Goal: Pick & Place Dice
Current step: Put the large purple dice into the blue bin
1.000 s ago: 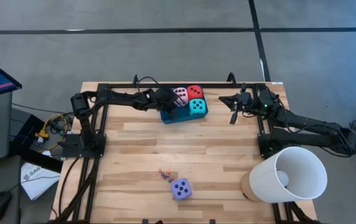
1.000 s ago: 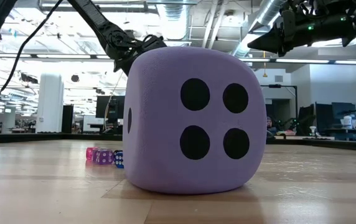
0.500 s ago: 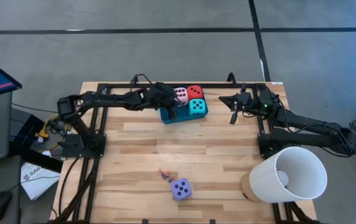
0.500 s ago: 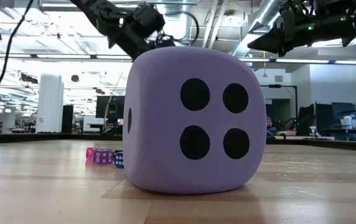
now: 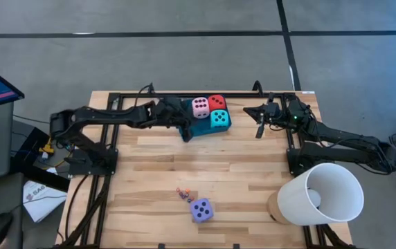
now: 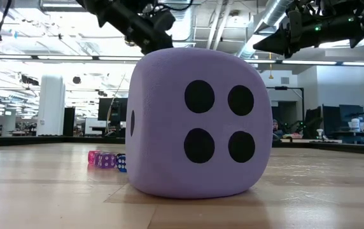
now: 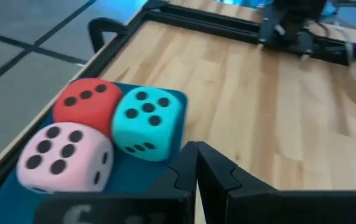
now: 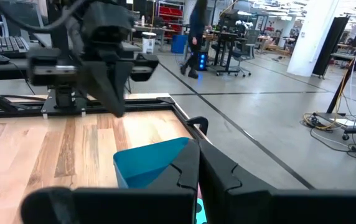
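Three dice sit together in the teal tray [image 5: 196, 130] at the table's far edge: pink [image 5: 200, 106], red [image 5: 217, 102] and turquoise [image 5: 219, 119]. The left wrist view shows them too: red [image 7: 84, 102], turquoise [image 7: 148, 124] and pink [image 7: 63, 155]. The purple die [image 5: 201, 209] rests on the table near the front edge, and it fills the low view [image 6: 195, 124]. My left gripper [image 5: 185, 133] hovers shut and empty above the tray's left end [image 7: 195, 163]. My right gripper [image 5: 259, 128] waits shut, raised, to the right of the tray [image 8: 198, 168].
A few small translucent dice [image 5: 182, 194] lie just left of the purple die. A large white cone-shaped shade [image 5: 319, 194] lies on its side at the table's near right corner. A black frame rail [image 5: 184, 94] runs along the far edge behind the tray.
My left gripper has risen from over the tray and drawn back toward the table's left edge, staying shut and empty. The pink die, partly covered by it before, now shows whole. The dice have not moved.
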`<state>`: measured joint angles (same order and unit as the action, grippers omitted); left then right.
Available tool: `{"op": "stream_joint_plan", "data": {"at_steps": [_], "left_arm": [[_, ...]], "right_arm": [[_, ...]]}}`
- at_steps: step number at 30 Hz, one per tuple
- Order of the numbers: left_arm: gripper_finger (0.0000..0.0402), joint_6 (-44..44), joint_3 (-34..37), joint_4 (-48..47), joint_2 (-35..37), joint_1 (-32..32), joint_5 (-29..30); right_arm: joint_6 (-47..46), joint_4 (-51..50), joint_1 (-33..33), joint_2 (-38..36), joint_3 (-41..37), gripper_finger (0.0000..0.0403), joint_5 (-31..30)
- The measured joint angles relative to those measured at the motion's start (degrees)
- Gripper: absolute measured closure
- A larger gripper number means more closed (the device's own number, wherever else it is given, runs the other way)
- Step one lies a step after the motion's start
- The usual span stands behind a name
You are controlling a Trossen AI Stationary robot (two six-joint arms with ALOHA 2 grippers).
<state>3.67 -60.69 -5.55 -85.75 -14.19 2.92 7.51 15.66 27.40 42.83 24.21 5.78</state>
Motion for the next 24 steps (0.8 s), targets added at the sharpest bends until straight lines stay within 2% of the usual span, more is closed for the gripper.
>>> {"op": "stream_joint_plan", "data": {"at_steps": [14, 24], "left_arm": [[0.0402, -0.01, 8.11, 4.06, 6.03, 2.59, 0.04], [0.0402, 0.00, 9.38, 4.42, 6.57, 2.55, 0.02]], "right_arm": [[0.00, -0.17, 0.00, 0.00, 0.02, 0.0403, 0.11], [0.00, -0.16, 0.04, 0.00, 0.02, 0.0403, 0.11]]}}
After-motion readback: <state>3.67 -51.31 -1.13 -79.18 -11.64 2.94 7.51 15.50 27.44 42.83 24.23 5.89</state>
